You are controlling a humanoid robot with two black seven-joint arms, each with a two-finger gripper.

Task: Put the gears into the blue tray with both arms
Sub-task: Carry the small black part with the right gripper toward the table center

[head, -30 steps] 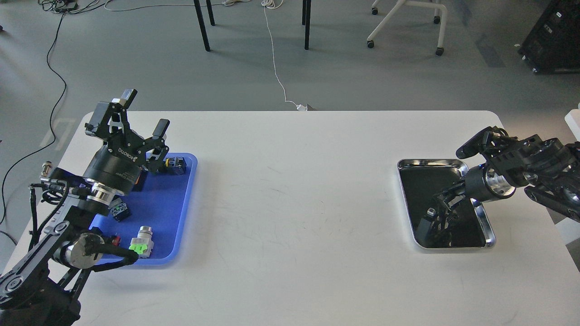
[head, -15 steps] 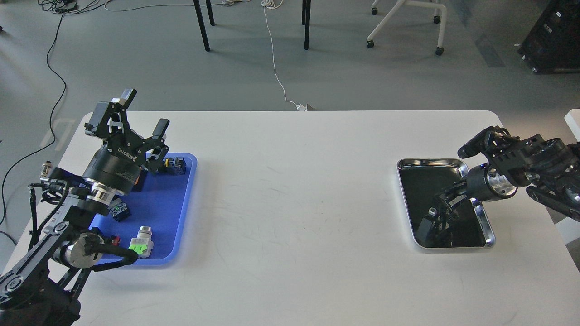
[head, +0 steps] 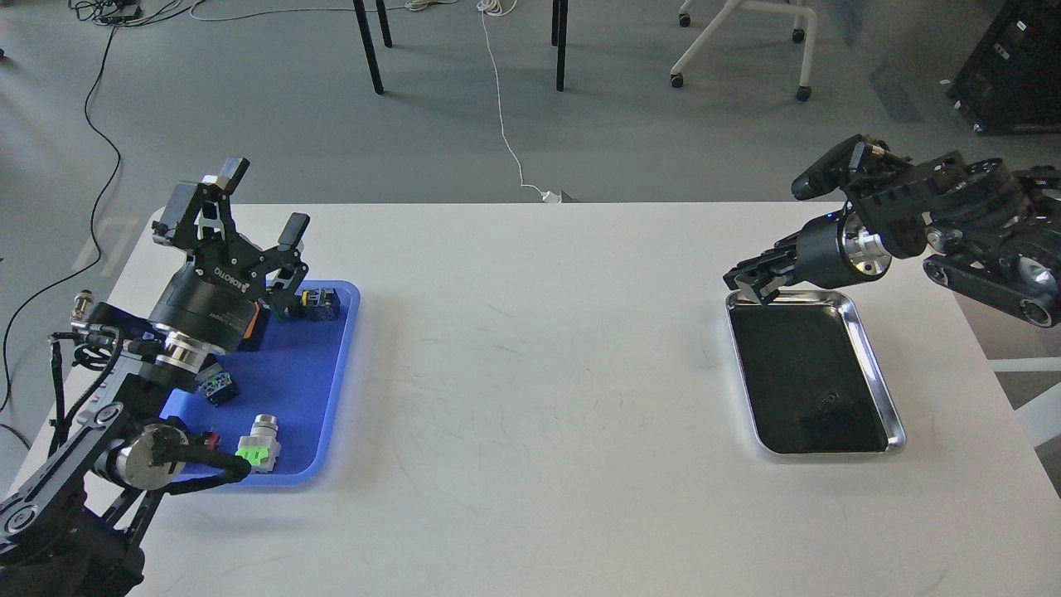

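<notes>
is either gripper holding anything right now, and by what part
Left gripper is open and holds nothing. Right gripper is nearly closed, and too dark to tell whether it holds a gear.

On the counter [head: 530, 373] I see two trays well apart: the plastic tray [head: 319, 390] at far left, the metal tray [head: 870, 365] at far right. My left hand [head: 259, 203] hangs over the plastic tray's back end. In that tray a switch block [head: 322, 303] lies at the back, another block [head: 219, 386] near its left edge, and a capped button [head: 259, 446] at the front. My right hand [head: 750, 282] sits above the metal tray's back left corner; a small gear [head: 826, 403] lies in that tray, toward the front.
</notes>
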